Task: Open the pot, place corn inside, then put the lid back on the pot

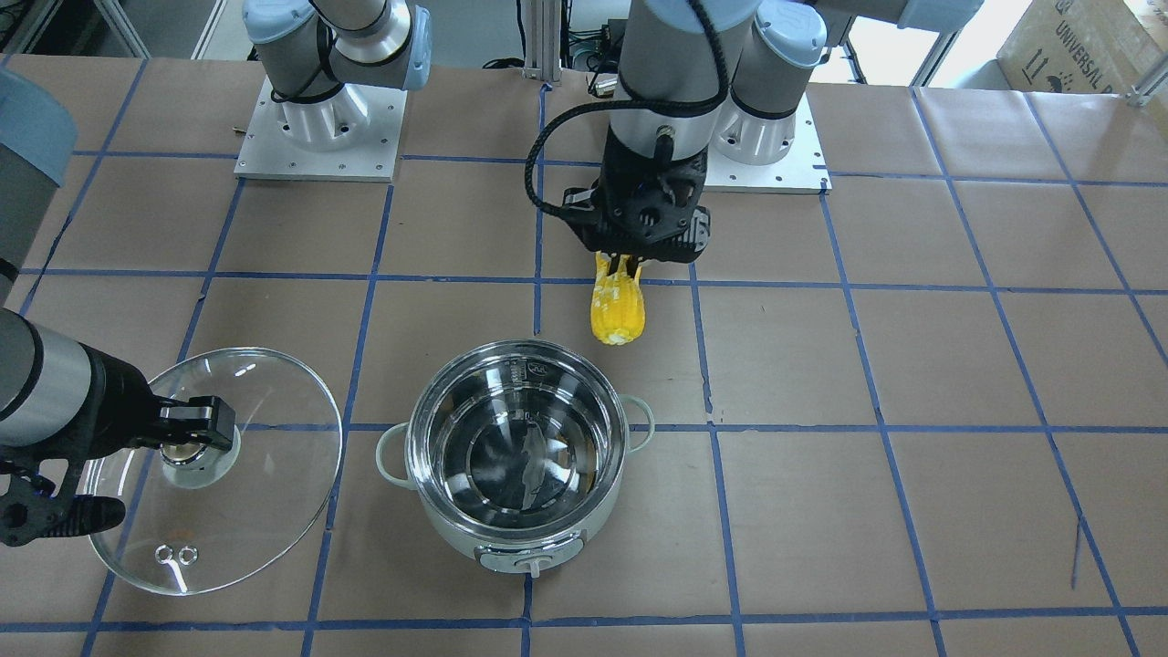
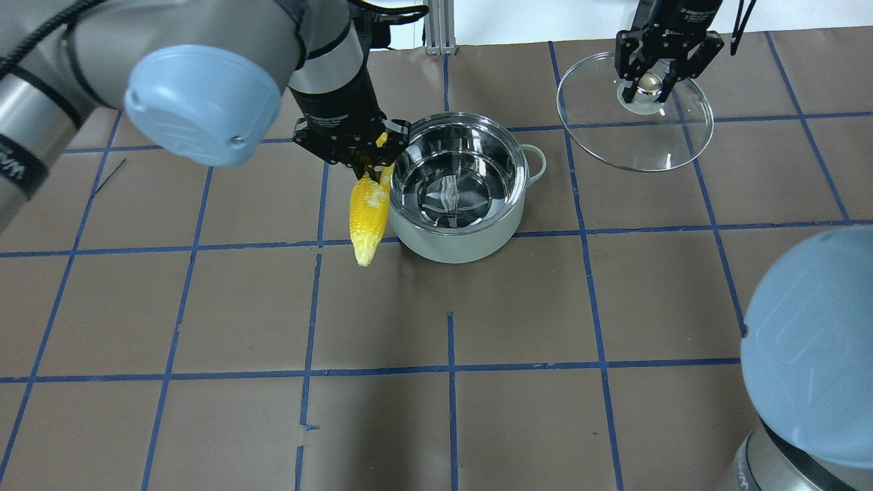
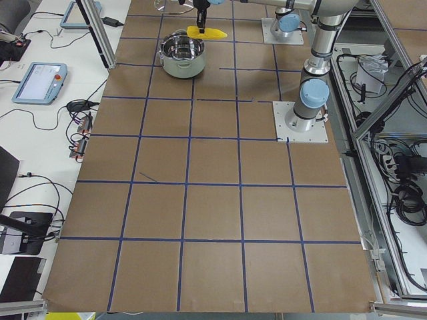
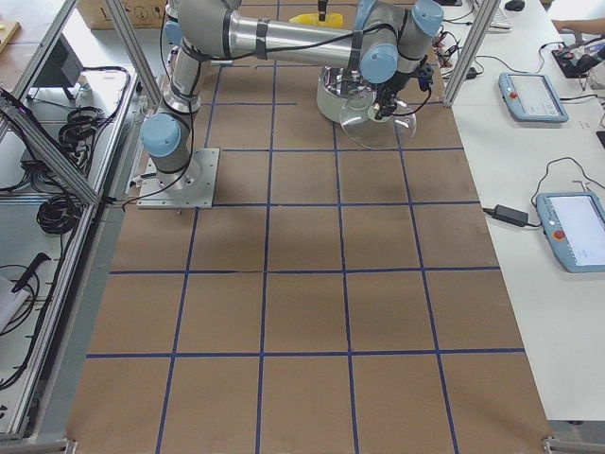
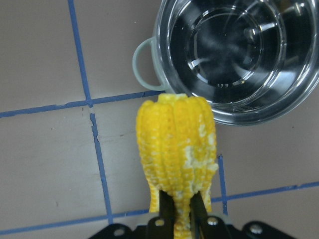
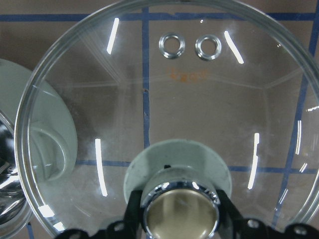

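Note:
The pot (image 1: 516, 461) stands open on the table, its steel interior bare; it also shows in the overhead view (image 2: 458, 193) and left wrist view (image 5: 239, 55). My left gripper (image 1: 620, 260) is shut on the middle of the yellow corn (image 1: 619, 308), held in the air beside the pot's rim. The corn shows in the overhead view (image 2: 369, 215) and left wrist view (image 5: 177, 144). My right gripper (image 1: 187, 438) is shut on the knob of the glass lid (image 1: 237, 511), held off to the pot's side; the lid shows in the overhead view (image 2: 634, 136) and right wrist view (image 6: 169, 119).
The brown table carries a blue tape grid (image 2: 450, 368). Both arm bases (image 1: 319, 137) sit at the robot's edge. A cardboard box (image 1: 1086, 46) stands beyond the table corner. Tablets (image 4: 534, 95) lie on the side bench.

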You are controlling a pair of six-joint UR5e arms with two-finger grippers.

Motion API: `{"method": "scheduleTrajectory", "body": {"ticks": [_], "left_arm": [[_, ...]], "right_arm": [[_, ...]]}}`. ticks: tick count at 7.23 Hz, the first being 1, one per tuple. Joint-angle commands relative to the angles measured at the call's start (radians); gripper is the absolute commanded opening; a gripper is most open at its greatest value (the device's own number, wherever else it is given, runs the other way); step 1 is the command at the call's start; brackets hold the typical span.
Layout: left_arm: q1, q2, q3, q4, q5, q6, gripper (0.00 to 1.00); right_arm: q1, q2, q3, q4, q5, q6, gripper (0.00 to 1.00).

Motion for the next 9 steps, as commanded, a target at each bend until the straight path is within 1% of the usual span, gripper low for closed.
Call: {"method": "scheduleTrajectory", "body": {"ticks": [1,4,5,6,7,8,9], "left_arm": [[-0.057,-0.162,0.079,0.092,0.0,-0.09,0.02],[-0.059,-0.331,0.239,0.11,0.002,-0.136,0.02],[-0.06,-0.37,0.286,0.111,0.002,-0.136,0.02],[-0.059,-0.382,0.299,0.111,0.0,-0.136,0.02],[-0.057,-0.387,0.282,0.121,-0.003,-0.136,0.04],[-0.057,-0.396,0.273,0.144,0.0,-0.138,0.34],[-0.059,-0.408,0.27,0.155,0.002,-0.139,0.86]], "right_arm": [[0.0,0.0,0.0,-0.001,0.0,0.0,0.17],[0.002,0.001,0.0,-0.008,0.003,0.006,0.17],[0.0,0.001,0.0,-0.008,0.002,0.006,0.17],[0.0,0.001,-0.001,-0.008,0.002,0.008,0.17],[0.0,0.001,-0.001,-0.009,0.002,0.008,0.17],[0.002,0.001,-0.001,-0.009,0.003,0.012,0.17],[0.002,0.001,-0.001,-0.009,0.005,0.012,0.17]]}}
